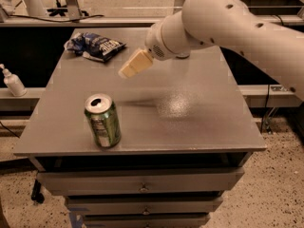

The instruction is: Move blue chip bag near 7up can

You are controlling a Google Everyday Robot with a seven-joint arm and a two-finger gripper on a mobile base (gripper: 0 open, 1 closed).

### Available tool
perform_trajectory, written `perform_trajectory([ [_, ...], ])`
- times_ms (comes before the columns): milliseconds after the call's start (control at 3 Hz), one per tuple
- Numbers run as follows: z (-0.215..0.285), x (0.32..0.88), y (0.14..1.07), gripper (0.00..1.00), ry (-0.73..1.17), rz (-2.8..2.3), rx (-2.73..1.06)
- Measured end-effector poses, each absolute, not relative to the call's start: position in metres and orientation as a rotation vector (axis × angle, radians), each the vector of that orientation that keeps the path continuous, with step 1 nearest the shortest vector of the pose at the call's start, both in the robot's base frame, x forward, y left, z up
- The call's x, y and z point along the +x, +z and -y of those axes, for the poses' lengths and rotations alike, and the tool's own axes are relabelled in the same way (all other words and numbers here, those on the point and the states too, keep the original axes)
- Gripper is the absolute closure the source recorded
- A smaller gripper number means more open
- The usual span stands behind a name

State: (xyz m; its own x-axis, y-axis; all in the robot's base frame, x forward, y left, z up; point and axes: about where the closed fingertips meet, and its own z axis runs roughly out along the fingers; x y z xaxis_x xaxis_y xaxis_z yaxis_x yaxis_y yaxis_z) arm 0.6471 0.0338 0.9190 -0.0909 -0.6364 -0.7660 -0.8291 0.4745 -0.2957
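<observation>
The blue chip bag lies crumpled at the table's far left corner, dark blue with white lettering. The 7up can, green with pale silver patches and a silver top, stands upright near the front left edge. My gripper, cream-coloured at the end of a thick white arm, hangs above the table, to the right of the bag and a little nearer than it, well behind the can. It touches neither and holds nothing that shows.
The grey table sits on a cabinet with drawers. A white pump bottle stands on a low ledge to the left. A speckled floor lies beyond the table's right edge.
</observation>
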Motion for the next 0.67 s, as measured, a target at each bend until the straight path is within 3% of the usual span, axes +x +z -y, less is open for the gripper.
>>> perform_trajectory([
  [667,-0.093,0.701,0.906,0.00,0.345,-1.773,-1.099],
])
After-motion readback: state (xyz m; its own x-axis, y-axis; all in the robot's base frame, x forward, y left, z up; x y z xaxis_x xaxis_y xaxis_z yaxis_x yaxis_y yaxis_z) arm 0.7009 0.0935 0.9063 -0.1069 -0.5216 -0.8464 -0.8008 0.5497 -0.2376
